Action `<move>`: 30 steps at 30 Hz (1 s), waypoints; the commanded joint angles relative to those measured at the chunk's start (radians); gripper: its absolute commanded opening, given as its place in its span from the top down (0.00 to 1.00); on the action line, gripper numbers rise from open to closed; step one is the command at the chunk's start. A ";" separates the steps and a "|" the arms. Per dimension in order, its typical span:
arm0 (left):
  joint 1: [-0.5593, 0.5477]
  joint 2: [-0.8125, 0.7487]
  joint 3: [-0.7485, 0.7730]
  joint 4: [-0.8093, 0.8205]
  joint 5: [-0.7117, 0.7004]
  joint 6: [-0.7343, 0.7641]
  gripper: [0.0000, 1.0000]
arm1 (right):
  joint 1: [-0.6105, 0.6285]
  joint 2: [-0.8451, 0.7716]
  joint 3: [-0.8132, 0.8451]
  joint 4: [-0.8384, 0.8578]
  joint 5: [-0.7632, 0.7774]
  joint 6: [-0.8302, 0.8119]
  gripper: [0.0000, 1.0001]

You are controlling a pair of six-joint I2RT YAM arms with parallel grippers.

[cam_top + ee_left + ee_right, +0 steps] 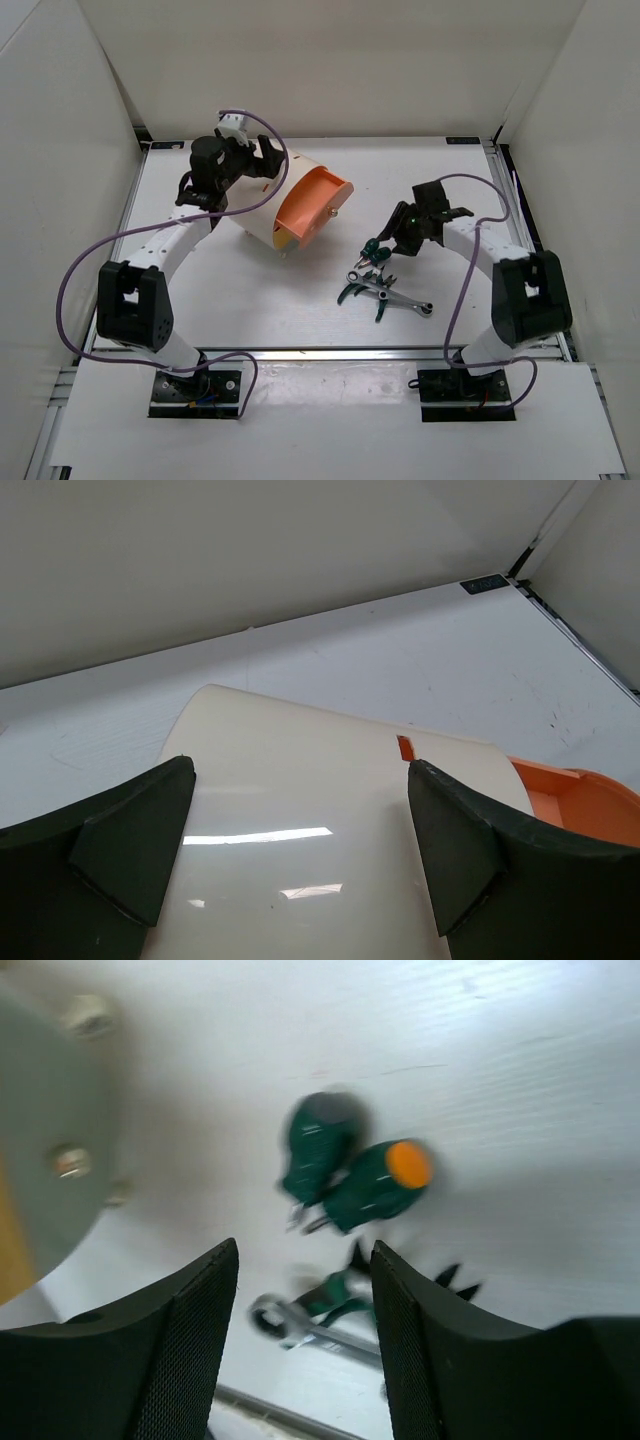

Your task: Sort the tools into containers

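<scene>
presently the left claw (300, 852) is spread to its widest over the curved cream side of the drum cabinet (263, 213), which lies on its side at the back left of the white bench (250, 300). in the left wrist view one dark finger (125, 855) sits on each side of the frame with the glossy cream wall running between and under them; nothing is pinched in the gap, and i cannot tell whether the pads touch the wall. the cabinet's flat peach-orange face (305, 215) is turned toward the middle of the bench, with a small brass knob (333, 211) showing on it. the right claw (305, 1340) hangs just above the bench to the right of that face, its two fingers apart and holding nothing. right beyond its fingertips, in a blurred wrist view, lie the two green round-headed pieces (320, 1145), touching each other, one of them showing an orange end. a little nearer the arm bases are the silver ratchet wrench (405, 298) and the dark-green-handled pliers (353, 291), lying in a loose cluster on the bench, close together and well apart from the cabinet. at the left edge of the right wrist view a grey-green drawer front (40, 1130) with knobs shows, out of focus.
</scene>
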 commanded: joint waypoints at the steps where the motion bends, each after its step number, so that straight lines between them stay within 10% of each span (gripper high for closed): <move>1: 0.007 -0.020 -0.043 -0.137 -0.022 -0.030 0.01 | -0.003 0.089 0.047 -0.090 0.067 -0.022 0.40; 19: 0.006 -0.033 -0.091 -0.106 -0.020 -0.036 0.01 | -0.003 0.316 0.118 -0.084 0.067 0.085 0.37; 30: 0.006 -0.039 -0.098 -0.098 -0.020 -0.035 0.01 | -0.055 0.270 0.010 -0.047 0.047 0.064 0.86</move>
